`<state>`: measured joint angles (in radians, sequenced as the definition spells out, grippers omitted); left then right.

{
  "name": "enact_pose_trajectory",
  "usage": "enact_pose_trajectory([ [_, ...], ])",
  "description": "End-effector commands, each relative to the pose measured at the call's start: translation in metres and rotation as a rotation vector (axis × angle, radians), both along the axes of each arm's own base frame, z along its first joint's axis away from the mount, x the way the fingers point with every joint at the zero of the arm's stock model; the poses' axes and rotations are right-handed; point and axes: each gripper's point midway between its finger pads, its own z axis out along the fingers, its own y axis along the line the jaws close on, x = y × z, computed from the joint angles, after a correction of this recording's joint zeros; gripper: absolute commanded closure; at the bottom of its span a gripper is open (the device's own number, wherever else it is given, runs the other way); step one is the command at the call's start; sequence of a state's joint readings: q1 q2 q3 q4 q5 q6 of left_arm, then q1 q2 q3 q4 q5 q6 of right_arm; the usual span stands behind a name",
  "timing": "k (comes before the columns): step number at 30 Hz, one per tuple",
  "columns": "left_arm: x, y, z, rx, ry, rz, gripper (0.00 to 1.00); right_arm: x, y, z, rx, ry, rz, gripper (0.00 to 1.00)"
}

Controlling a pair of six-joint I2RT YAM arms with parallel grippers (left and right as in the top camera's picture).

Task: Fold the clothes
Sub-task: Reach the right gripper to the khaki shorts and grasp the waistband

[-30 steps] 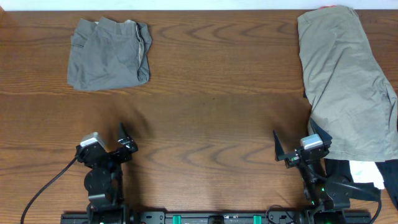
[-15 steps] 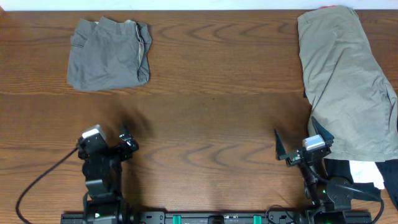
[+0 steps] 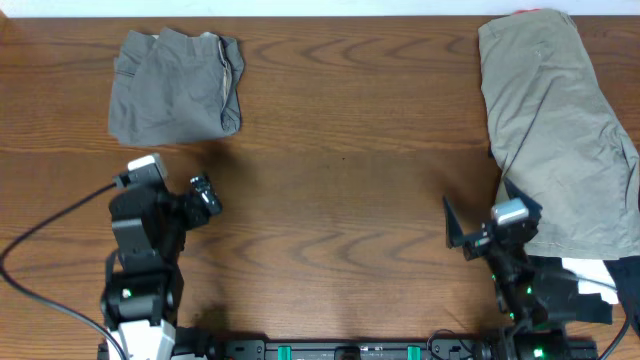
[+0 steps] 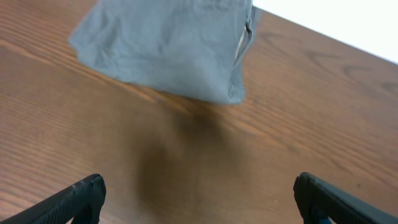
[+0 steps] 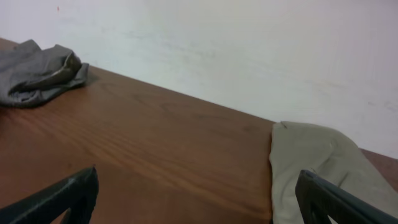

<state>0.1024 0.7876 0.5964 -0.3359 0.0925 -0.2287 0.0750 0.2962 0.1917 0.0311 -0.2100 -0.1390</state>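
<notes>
While grey shorts (image 4: 168, 50) lie ahead, left claw (image 4: 199, 190) gapes wide — empty, right claw (image 5: 198, 186) equally wide, touching nothing

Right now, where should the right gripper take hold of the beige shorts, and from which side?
Probably the left edge, at the end nearest the robot, coming from above. The beige shorts lie flat, that edge rests on the bare table, and the open right gripper is beside it.

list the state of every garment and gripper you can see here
grey cotton shorts, folded into a compact bundle
light khaki-beige cotton shorts, laid out long, not folded
black garment with white patch, crumpled, partly under the khaki-beige shorts
left gripper, open, empty
right gripper, open, empty
</notes>
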Motion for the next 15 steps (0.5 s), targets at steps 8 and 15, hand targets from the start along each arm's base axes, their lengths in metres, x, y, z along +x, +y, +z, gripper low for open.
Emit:
enact_pose_trajectory([
  [8,0.024,-0.019,0.050,-0.058,0.023,-0.110,0.02,0.061,0.022,0.050,0.044,0.205,0.102,0.01],
  [15,0.041,-0.021,0.073,-0.058,0.071,-0.138,0.02,0.128,0.029,0.077,0.040,0.367,0.131,0.01],
])
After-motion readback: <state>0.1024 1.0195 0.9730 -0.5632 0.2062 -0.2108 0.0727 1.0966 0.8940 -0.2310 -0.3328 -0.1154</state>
